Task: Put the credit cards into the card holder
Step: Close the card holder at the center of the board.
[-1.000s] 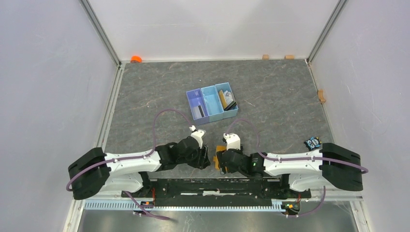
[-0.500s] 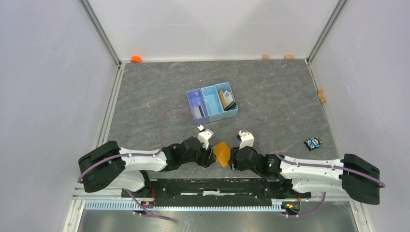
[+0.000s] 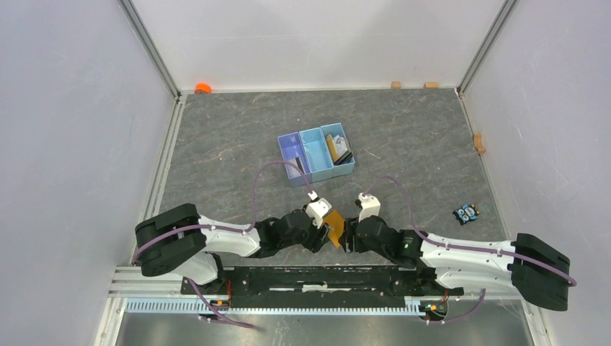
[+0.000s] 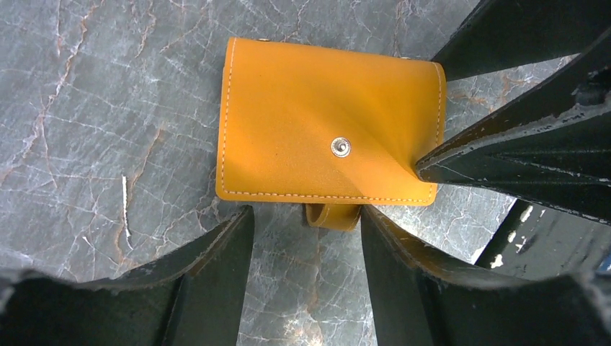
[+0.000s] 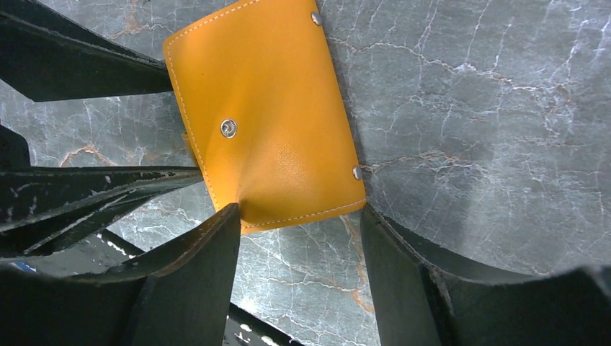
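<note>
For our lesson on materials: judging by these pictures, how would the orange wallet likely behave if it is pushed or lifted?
The card holder is probably soft and pliable: its leather dents and creases where the right gripper's finger presses it. It lies flat on the stone-patterned table, so it should slide, not roll. Thin and small, it is likely light; the smooth surface might slip.

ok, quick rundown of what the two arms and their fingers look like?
Both arms match: white link shells with black joint housings and bulky black bases. A purple cable loops along each, arching near the wrist. Each wrist carries a small white camera block. The left gripper and right gripper have matte black, tapered, wedge-shaped fingers with scuffed edges. No readable markings.
</note>
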Robot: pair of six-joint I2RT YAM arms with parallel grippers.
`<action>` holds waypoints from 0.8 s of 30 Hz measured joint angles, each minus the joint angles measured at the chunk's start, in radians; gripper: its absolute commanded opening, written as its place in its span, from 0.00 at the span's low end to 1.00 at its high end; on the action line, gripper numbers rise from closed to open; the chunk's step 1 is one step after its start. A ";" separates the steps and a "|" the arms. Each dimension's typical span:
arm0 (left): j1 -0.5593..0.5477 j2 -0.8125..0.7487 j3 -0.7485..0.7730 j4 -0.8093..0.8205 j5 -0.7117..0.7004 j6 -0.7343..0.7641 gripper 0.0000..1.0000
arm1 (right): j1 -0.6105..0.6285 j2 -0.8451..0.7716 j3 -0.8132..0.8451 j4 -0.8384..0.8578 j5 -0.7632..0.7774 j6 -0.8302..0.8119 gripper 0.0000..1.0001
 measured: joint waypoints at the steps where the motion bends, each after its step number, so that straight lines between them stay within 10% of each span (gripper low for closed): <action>1: -0.005 0.004 0.002 0.002 -0.008 0.009 0.65 | -0.002 0.002 0.001 0.002 -0.002 -0.003 0.68; 14: -0.051 0.025 0.012 0.014 -0.034 0.068 0.65 | -0.045 0.032 0.031 -0.010 -0.032 -0.058 0.74; 24: -0.060 0.073 0.031 0.055 -0.057 0.089 0.29 | -0.121 0.082 0.061 0.000 -0.063 -0.155 0.78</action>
